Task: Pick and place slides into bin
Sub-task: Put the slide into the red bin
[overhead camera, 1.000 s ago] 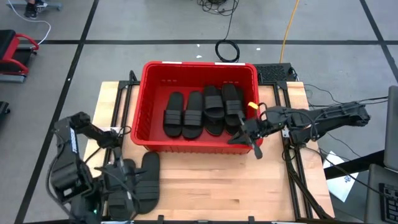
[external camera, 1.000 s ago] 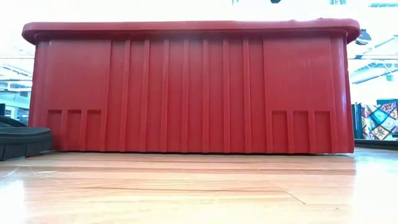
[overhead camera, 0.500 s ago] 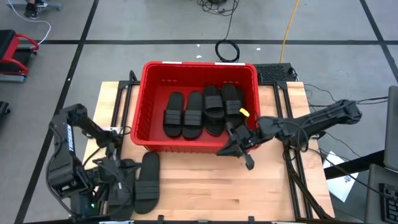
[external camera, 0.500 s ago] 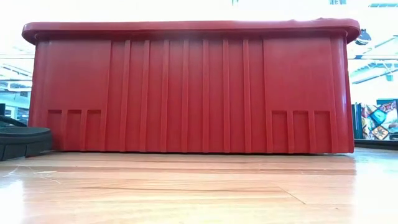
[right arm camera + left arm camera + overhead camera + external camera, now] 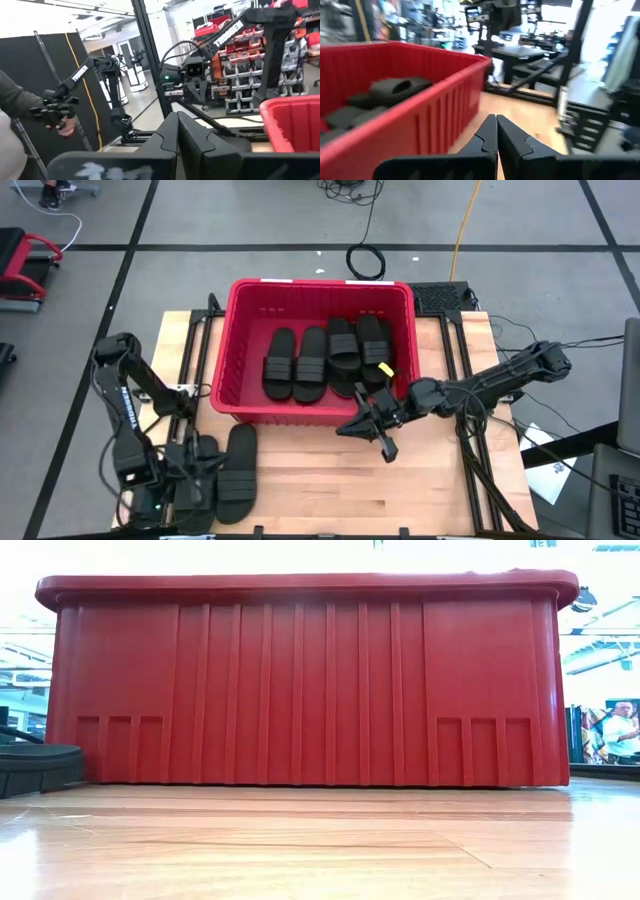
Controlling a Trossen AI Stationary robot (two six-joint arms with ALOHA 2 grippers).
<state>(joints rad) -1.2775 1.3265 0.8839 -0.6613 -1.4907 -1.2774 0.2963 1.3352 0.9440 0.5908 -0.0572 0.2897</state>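
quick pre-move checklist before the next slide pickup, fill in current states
1. Large red slotted plastic bin upright on the wooden table: ok.
2. Matte black rubber slides already in the bin: ok, they lie flat inside.
3. Black slides left on the table, near the bin's front-left corner: ok, clear of the bin.
4. Left gripper ready to grasp: not ok, fingers shut, well above those slides.
5. Right gripper empty: ok, fingers shut on nothing, in front of the bin.
6. Exact count of remaining slides: cannot tell, the left arm covers part.
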